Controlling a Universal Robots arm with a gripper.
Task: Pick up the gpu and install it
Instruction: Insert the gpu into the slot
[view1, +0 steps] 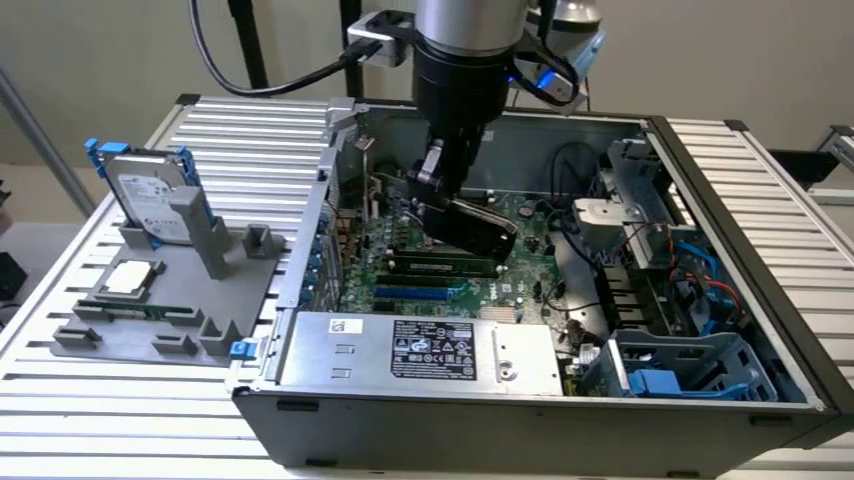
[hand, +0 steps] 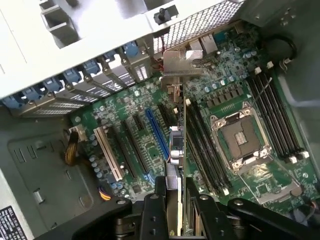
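Observation:
The gpu (view1: 478, 232) is a dark flat card held tilted just above the green motherboard (view1: 534, 238) inside the open computer case (view1: 747, 200). My gripper (view1: 441, 185) reaches down into the case and is shut on the card's upper edge. In the wrist view the gpu (hand: 176, 150) shows edge-on, running from my gripper (hand: 175, 189) to its silver bracket (hand: 182, 62) near the case's rear slot openings. It hangs over the motherboard (hand: 227, 95) between the blue expansion slot (hand: 156, 135) and the memory slots (hand: 200, 145).
A silver hard drive (view1: 150, 195) in a blue frame stands on a grey fixture (view1: 80, 335) at the exterior view's left. The power supply (view1: 427, 350) fills the case's near side, and a blue drive cage (view1: 681, 370) sits at the right. The CPU socket (hand: 240, 137) lies beside the memory slots.

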